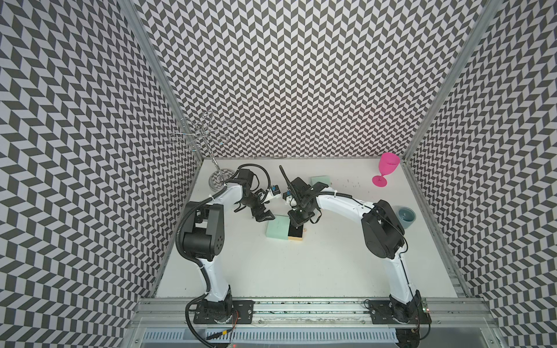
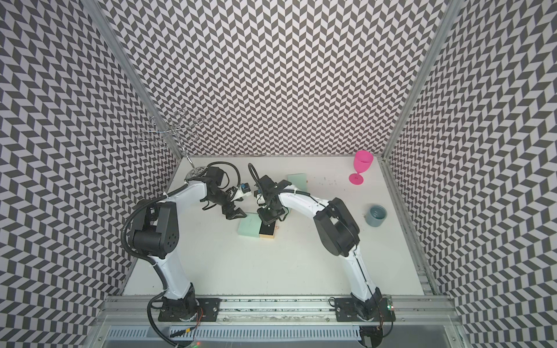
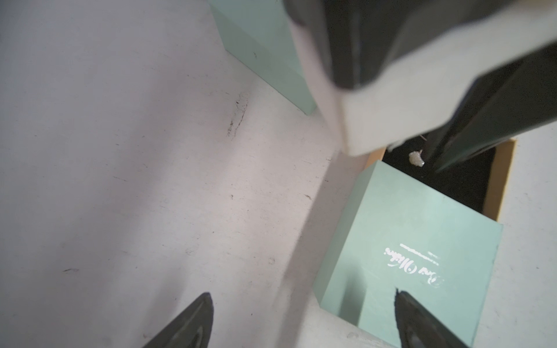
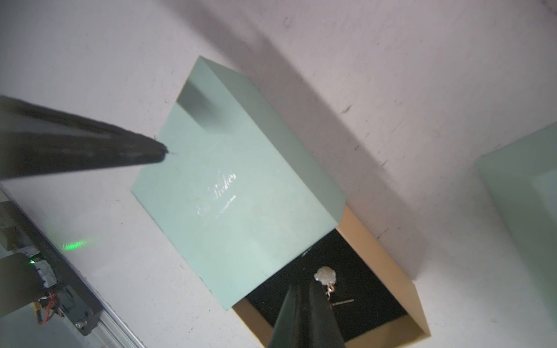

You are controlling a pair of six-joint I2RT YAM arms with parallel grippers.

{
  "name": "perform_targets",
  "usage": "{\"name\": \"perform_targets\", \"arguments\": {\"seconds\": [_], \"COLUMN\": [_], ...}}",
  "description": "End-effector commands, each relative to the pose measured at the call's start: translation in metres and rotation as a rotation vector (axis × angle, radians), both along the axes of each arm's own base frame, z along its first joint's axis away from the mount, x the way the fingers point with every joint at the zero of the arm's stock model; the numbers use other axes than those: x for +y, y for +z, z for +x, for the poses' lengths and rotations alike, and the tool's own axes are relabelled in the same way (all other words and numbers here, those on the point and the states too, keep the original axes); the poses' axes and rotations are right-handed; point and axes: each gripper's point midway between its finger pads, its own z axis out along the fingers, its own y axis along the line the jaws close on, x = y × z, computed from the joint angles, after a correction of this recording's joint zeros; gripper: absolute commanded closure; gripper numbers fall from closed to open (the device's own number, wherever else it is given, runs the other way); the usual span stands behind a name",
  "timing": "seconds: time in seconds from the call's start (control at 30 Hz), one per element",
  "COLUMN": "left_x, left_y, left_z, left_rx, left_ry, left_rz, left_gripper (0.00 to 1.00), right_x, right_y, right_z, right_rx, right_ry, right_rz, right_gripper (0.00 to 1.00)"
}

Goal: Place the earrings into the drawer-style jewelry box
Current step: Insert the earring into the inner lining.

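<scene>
The drawer-style jewelry box is a mint-green sleeve with its tan drawer pulled out, showing a black lining. My right gripper hangs over the open drawer. Its jaws are shut, and a small white glinting earring sticks out at their tips. My left gripper is open and empty at the sleeve's far corner, with one fingertip above the lid.
A second mint-green box lies behind my right wrist. Tiny specks, too small to identify, dot the table beside it. At the right stand a pink goblet and a grey-blue cup. A wire stand stands back left.
</scene>
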Motion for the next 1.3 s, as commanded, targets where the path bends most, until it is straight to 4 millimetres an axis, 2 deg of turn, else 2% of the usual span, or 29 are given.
{"name": "perform_targets", "arguments": {"seconds": [0.0,0.57,0.9,0.97,1.27], "left_x": [-0.002,0.000,-0.001,-0.001,0.001], "left_y": [0.012,0.010,0.008,0.008,0.010], "left_z": [0.001,0.000,0.000,0.001,0.004], "left_rx": [-0.027,-0.018,-0.012,-0.014,-0.023], "left_ry": [-0.007,-0.004,0.000,-0.001,-0.002], "left_rz": [-0.034,-0.030,-0.034,-0.034,-0.033], "left_gripper": [0.05,0.05,0.05,0.05,0.05], "right_x": [0.003,0.000,-0.002,-0.002,0.003], "right_y": [-0.008,-0.032,-0.053,-0.049,0.011], "right_z": [0.004,-0.003,-0.019,-0.015,0.012], "right_rx": [-0.007,0.052,0.153,0.130,-0.025], "right_ry": [0.006,0.026,0.085,0.084,0.048], "right_rz": [0.002,-0.028,-0.054,-0.053,-0.006], "right_gripper": [0.90,0.90,0.90,0.89,0.87]}}
